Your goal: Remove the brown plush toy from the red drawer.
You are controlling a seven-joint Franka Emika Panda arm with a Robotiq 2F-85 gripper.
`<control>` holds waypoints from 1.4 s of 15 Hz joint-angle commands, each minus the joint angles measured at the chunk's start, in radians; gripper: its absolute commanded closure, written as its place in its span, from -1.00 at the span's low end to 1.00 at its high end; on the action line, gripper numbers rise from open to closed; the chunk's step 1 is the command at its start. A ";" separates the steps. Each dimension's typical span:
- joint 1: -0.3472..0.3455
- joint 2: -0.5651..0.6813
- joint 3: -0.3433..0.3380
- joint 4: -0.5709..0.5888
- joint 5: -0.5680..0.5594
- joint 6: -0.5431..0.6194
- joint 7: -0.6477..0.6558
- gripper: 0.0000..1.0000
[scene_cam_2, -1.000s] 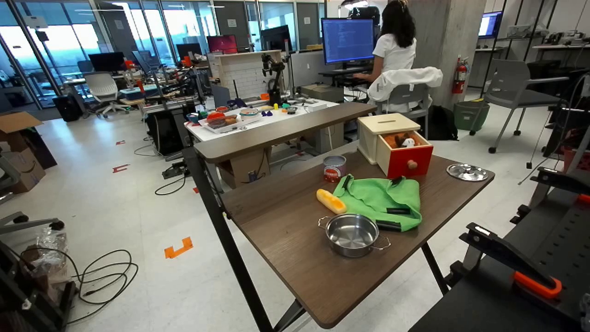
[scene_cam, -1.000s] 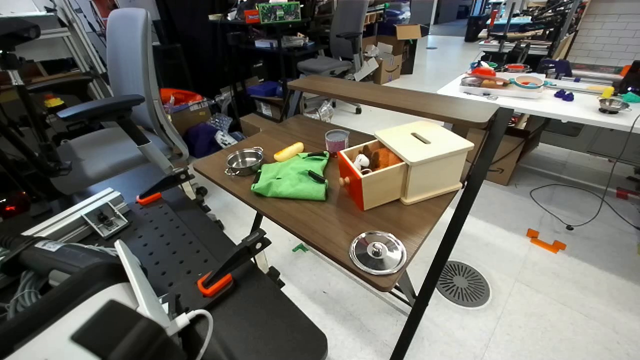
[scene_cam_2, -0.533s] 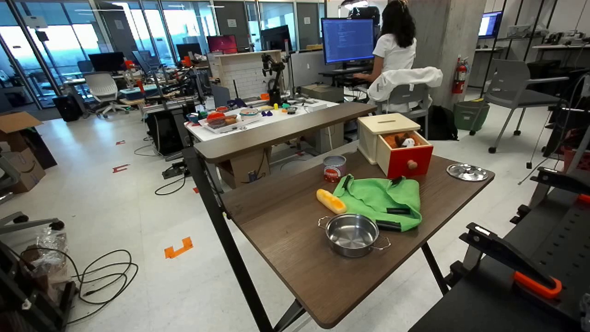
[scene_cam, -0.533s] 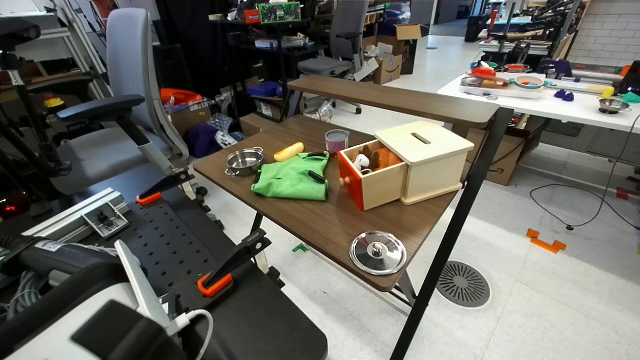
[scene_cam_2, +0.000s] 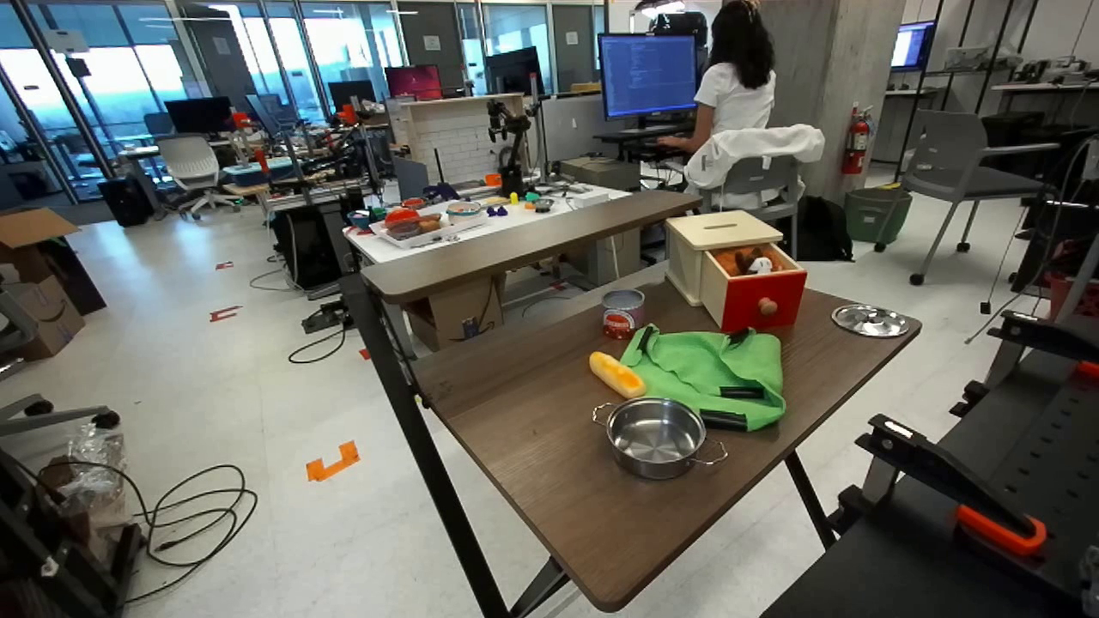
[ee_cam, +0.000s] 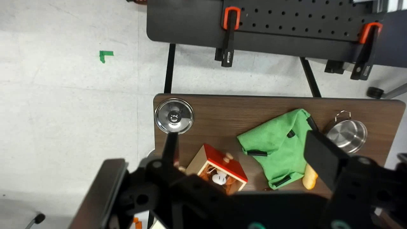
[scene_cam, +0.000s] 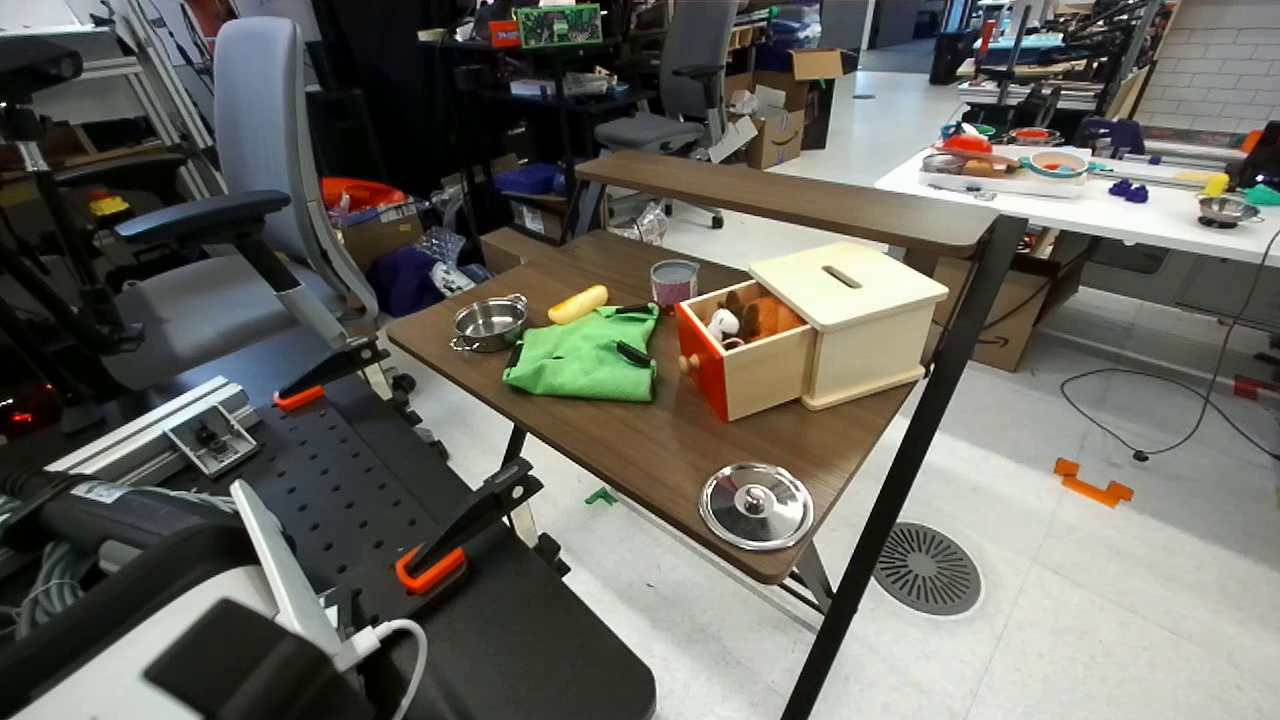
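Just one toy (scene_cam: 770,318) inside one drawer (scene_cam_2: 783,296).

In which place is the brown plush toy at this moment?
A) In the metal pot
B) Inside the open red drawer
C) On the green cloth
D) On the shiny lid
B, because both exterior views show the brown plush toy within the walls of the pulled-out red drawer, and the wrist view partly shows it there too.
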 commanded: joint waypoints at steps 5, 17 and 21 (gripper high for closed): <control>0.044 0.327 0.128 -0.028 0.119 0.491 0.215 -1.00; 0.013 0.887 0.181 0.275 0.146 0.682 0.371 -1.00; -0.011 0.996 0.199 0.393 0.177 0.663 0.371 -1.00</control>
